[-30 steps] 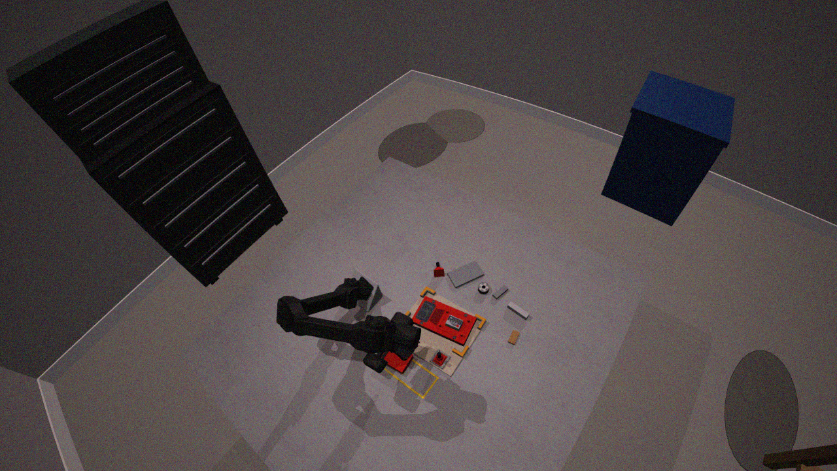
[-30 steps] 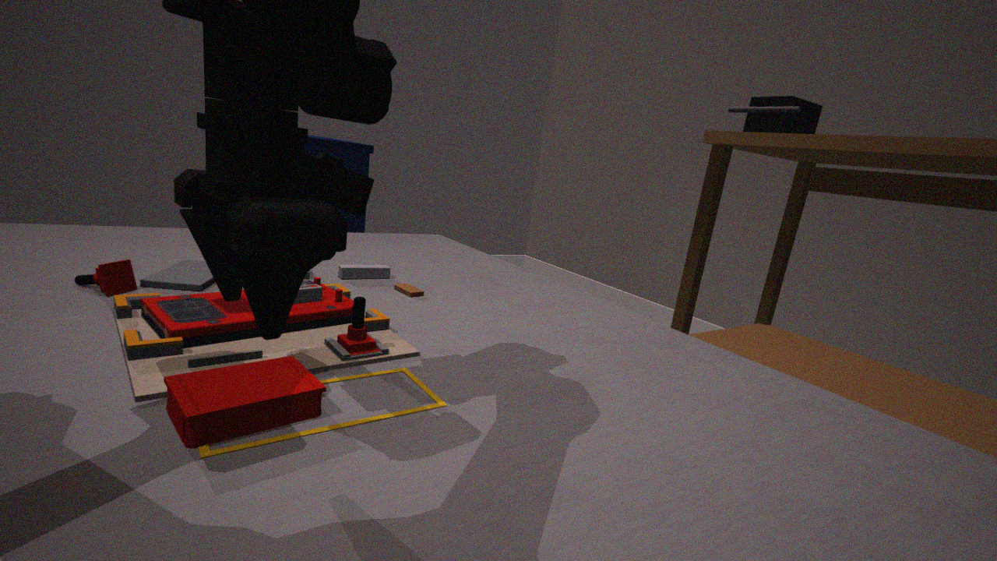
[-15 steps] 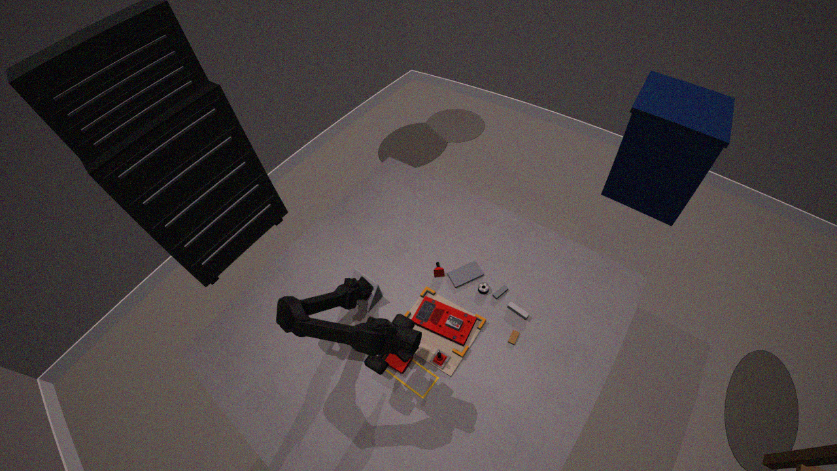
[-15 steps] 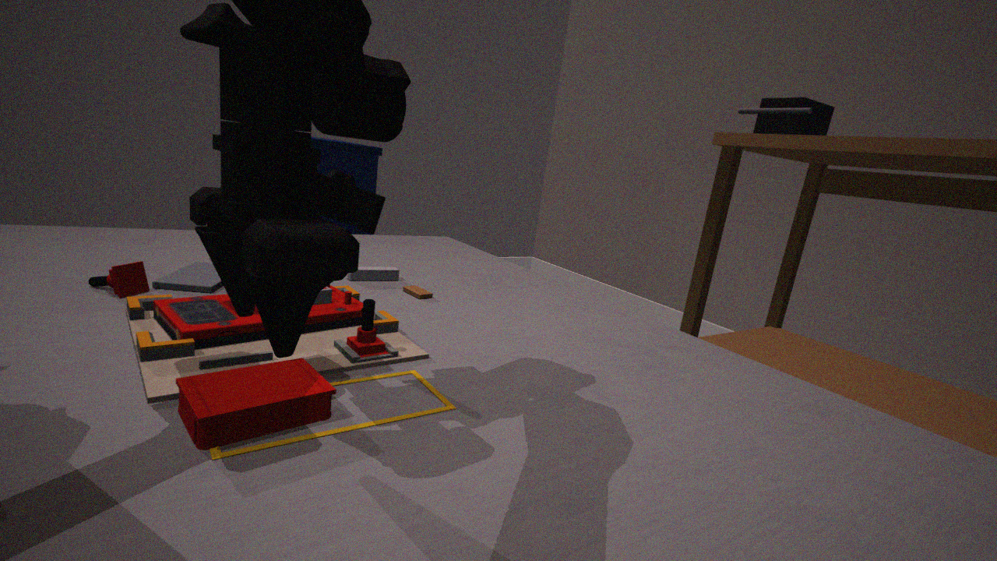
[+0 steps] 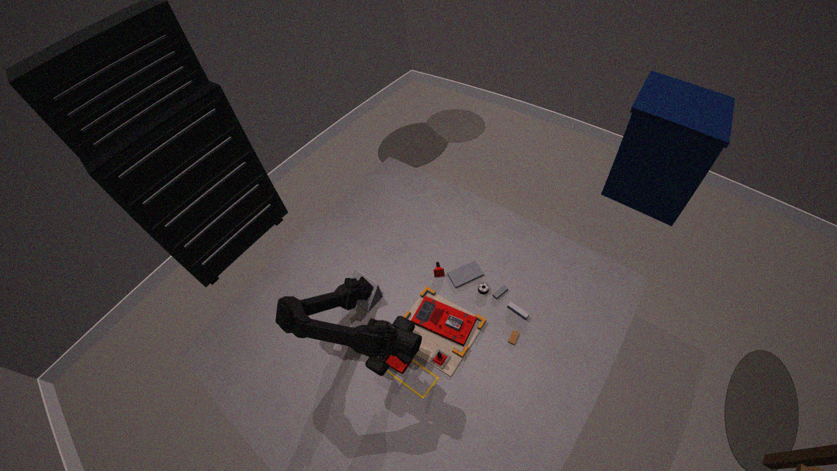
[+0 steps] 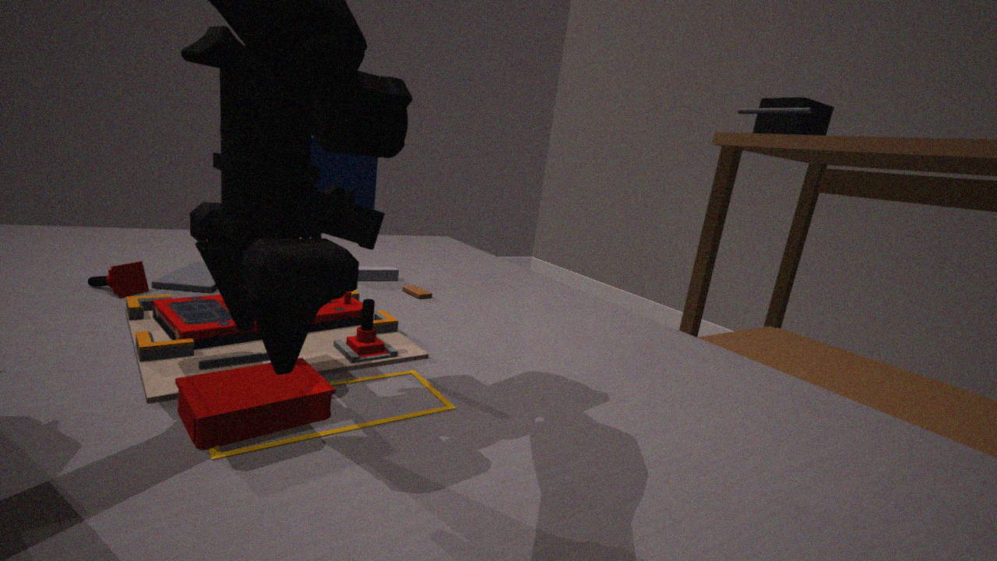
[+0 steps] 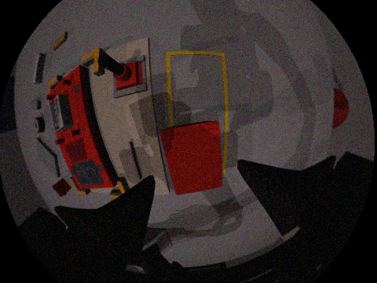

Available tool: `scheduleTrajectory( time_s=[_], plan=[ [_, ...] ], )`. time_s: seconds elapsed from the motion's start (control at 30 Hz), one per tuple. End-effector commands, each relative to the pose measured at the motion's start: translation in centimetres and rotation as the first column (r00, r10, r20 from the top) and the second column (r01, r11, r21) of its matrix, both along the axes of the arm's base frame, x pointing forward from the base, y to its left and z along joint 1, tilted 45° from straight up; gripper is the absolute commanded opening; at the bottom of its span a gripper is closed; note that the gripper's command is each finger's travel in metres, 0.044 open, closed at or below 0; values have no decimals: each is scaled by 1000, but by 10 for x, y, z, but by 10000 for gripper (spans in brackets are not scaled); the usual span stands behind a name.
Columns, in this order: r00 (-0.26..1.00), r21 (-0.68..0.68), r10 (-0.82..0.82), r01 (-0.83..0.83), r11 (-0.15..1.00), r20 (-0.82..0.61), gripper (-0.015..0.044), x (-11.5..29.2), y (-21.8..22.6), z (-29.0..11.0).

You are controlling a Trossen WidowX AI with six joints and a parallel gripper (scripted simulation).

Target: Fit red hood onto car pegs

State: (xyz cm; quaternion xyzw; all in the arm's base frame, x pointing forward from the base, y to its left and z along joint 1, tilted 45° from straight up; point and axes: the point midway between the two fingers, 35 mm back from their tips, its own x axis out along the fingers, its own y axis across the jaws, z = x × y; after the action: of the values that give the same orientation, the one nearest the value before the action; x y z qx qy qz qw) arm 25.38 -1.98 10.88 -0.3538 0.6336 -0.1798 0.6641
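fingers standing wide, gripping nothing, hovering over hood (image 6: 252, 401) | hood lying on desk beside jig (image 6: 166, 347) | likely light, stiff, slick shell; gripping across its long sides looking safest

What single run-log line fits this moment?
phase: reaching | gripper: open, empty, above hood | hood: on table, unfitted

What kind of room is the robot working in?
Probably a workshop: a tall black drawer cabinet like a tool chest, a wooden workbench, and a jig board holding a toy car chassis.
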Motion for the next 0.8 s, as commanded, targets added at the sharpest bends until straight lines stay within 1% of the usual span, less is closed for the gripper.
scheduleTrajectory(
  time_s=[0.0,0.77],
  plan=[
    [1000,-6,4,-4,1000,-8,440,-1,-3,-3],
    [1000,-10,3,-3,1000,-8,440,0,-18,-15]
  ],
)
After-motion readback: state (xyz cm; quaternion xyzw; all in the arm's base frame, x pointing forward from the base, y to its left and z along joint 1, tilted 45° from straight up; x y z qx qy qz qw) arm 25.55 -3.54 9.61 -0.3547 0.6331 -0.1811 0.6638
